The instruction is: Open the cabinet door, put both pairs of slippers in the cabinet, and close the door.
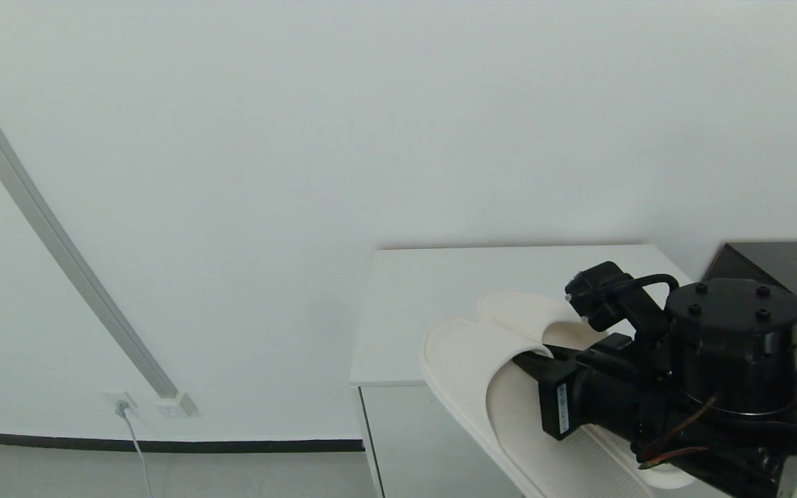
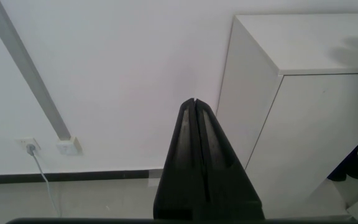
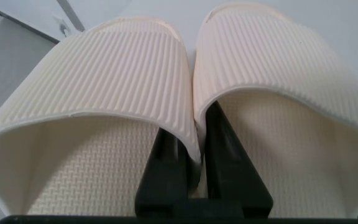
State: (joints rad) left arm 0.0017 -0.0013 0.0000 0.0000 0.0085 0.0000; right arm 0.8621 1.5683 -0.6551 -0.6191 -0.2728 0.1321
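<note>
In the head view, a white cabinet point(image 1: 440, 311) stands against the wall at about 5 o'clock, with its flat top facing the camera. The right arm comes in from 4 o'clock. The right gripper point(image 1: 530, 361) is clamped on a cream pair of slippers point(image 1: 468, 366), which it holds in the air over the cabinet's front edge. The toes point toward the wall and the soles slope down toward 5 o'clock. A black desk point(image 1: 786, 266) sits just beside the cabinet at 3 o'clock. A gray conduit point(image 1: 59, 242) runs down the wall from 10 o'clock to a small box near 7 o'clock. Beside that box, a wall outlet point(image 1: 120, 402) has a cable point(image 1: 137, 449) hanging toward the floor.

In the left wrist view, the left gripper point(image 2: 194, 107) has its two fingers pressed together with nothing between them. It points at the bare wall, well apart from the cabinet point(image 2: 316, 43). At the cabinet's lower front corner a dark shape point(image 2: 348, 171) shows in a gap, and I cannot tell what it is. I also cannot tell whether the door is open.

In the right wrist view, the two slippers point(image 3: 123, 68) lie side by side, touching, with their ribbed straps arching over textured insoles. The black fingers point(image 3: 166, 168) reach in under the straps, one into each slipper, and pinch the two inner edges together.
</note>
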